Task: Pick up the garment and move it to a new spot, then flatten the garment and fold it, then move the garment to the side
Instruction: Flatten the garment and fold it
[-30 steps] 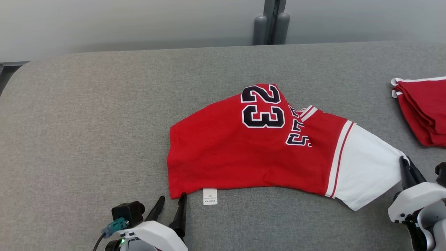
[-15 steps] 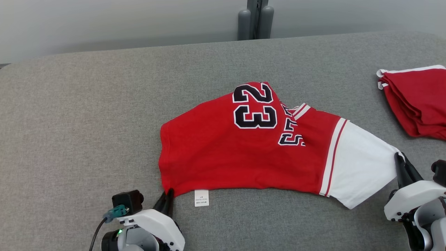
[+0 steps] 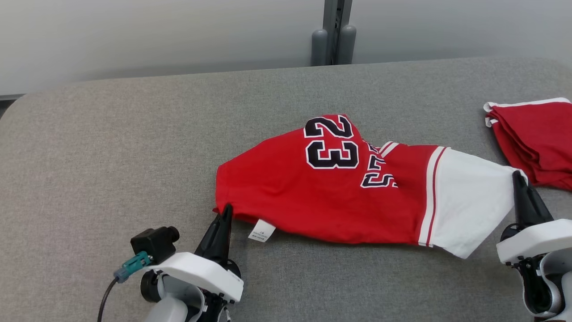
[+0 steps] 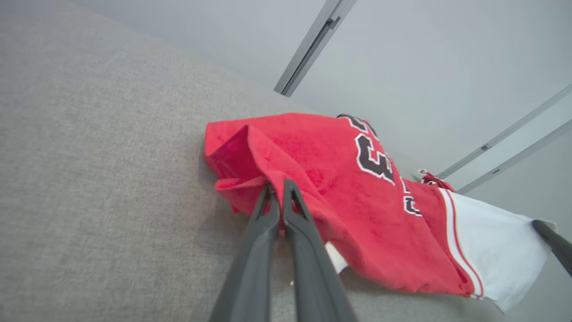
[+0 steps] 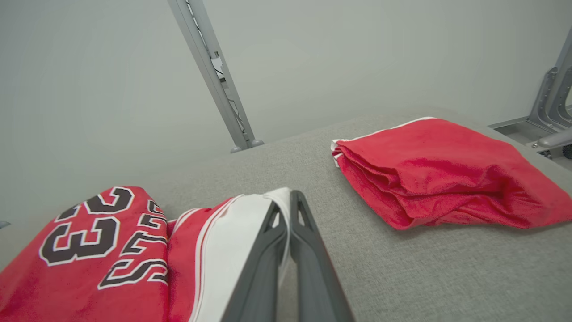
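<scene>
**Item:** red jersey shirt (image 3: 321, 192), number 23 in black and white, one white sleeve (image 3: 469, 205), care label (image 3: 261, 231) showing at the hem.

**Location:** mid-desk (image 3: 111, 156), lying crumpled and partly doubled over, its near edge lifted a little off the grey surface. A folded red garment (image 3: 536, 138) sits apart at the far right.

**Handling, as I judge it:** light, soft and limp, with a towelling-like nap that should not slip. It has no stiffness and sags wherever it is unsupported. Nothing is fragile, though one pinch may gather several layers. The best holds are the outer corners, hem and sleeve end, so the cloth spreads between two grips. That is where it is gripped now.

**Left hand** (image 3: 225, 210): fingers pressed together, pinching the red hem corner just beside the label. The left wrist view shows cloth bunched over the tips (image 4: 277, 185).

**Right hand** (image 3: 517, 175): fingers closed tight on the white sleeve's end, with the cuff edge nipped between them in the right wrist view (image 5: 283, 197).

**Condition:** neither flat nor folded yet.
</scene>
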`<state>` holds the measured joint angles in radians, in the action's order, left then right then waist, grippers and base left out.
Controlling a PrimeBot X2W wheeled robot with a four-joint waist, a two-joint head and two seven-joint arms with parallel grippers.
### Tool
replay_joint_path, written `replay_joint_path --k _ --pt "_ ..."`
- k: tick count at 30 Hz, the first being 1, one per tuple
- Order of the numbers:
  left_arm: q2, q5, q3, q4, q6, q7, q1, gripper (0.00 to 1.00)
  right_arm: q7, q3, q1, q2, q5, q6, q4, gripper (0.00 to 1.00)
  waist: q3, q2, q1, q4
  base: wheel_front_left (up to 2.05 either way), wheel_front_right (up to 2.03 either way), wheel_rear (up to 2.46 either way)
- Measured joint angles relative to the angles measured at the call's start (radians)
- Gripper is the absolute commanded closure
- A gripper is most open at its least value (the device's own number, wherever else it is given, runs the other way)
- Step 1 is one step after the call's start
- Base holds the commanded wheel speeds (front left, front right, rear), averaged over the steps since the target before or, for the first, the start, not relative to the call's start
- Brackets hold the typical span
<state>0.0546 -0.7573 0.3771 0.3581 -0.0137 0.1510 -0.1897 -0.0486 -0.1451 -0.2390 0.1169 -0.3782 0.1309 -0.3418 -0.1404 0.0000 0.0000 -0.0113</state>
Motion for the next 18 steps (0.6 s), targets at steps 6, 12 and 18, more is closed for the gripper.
replay_joint_path --k 6,12,18 --pt "0.014 -0.045 -0.030 -0.200 0.023 0.002 0.013 1.00 0.048 -0.002 0.029 -0.006 -0.198 0.000 0.204 1.00 0.037 0.0001 0.0000 0.001 0.00 0.00 0.00" --pt "0.036 -0.061 -0.053 -0.435 0.007 -0.026 0.020 1.00 0.087 -0.020 0.071 0.012 -0.284 0.000 0.436 1.00 0.065 0.0001 0.0000 -0.015 0.00 0.00 0.00" --pt "0.073 -0.058 -0.067 -0.662 -0.029 -0.074 0.020 1.00 0.112 -0.054 0.102 0.005 -0.319 0.000 0.665 1.00 0.081 0.0000 0.0000 -0.044 0.00 0.00 0.00"
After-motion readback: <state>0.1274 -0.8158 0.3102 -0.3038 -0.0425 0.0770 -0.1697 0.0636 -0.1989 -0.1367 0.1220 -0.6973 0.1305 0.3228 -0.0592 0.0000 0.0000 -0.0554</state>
